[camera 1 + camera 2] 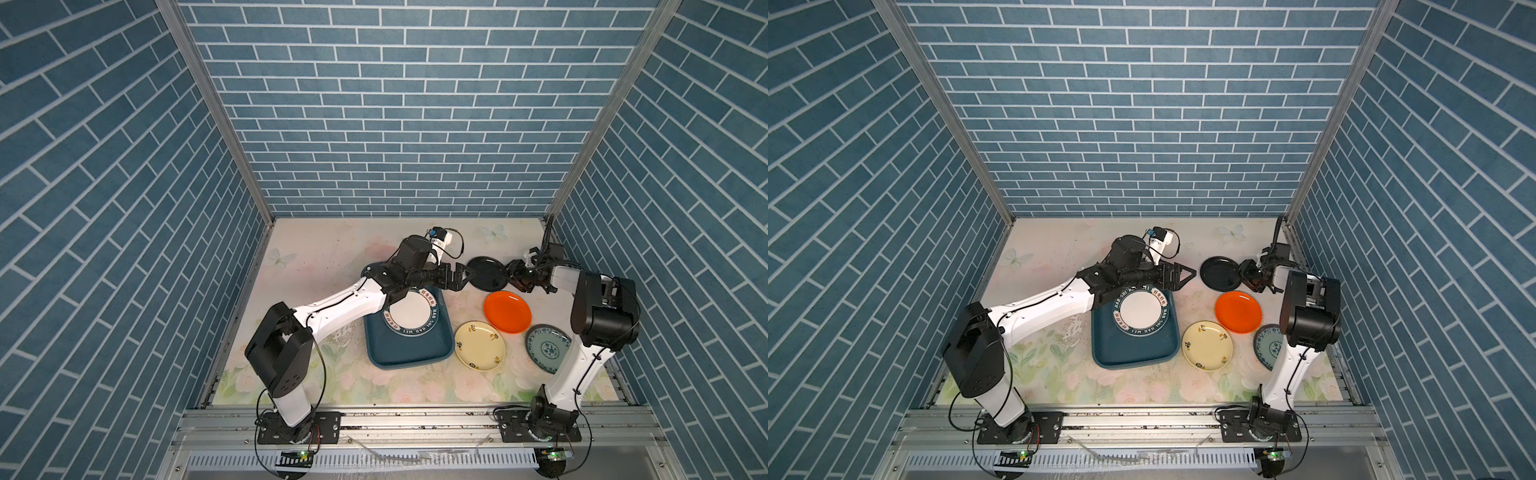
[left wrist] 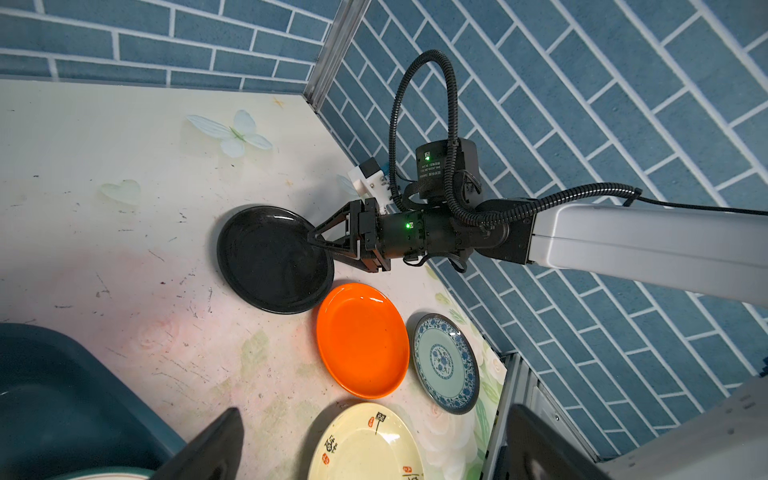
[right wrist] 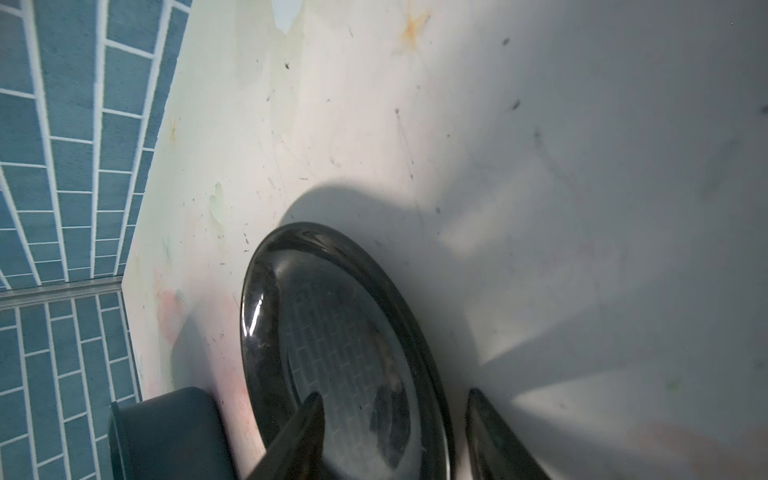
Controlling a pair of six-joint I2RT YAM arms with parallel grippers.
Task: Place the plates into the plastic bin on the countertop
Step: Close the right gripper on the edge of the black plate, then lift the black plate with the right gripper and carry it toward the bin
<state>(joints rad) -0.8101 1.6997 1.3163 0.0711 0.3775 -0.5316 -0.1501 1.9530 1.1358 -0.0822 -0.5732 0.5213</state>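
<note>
Right wrist view: right gripper [image 3: 395, 394], half-wide, straddles the black plate [image 3: 332, 324] at its rim to pinch it; left gripper [image 1: 465, 277] gapes.

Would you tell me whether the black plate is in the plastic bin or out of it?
Out: the black plate lies on the countertop beyond the plastic bin, apart from it.

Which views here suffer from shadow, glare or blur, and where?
Right wrist view: broad shadow darkens the countertop beyond the black plate, whose gloss mirrors the brick wall; the fingers of the right hand are blurred, close to the lens. Left wrist view: sharp, small highlights on the orange plate. Both top views: evenly lit, crisp.
</note>
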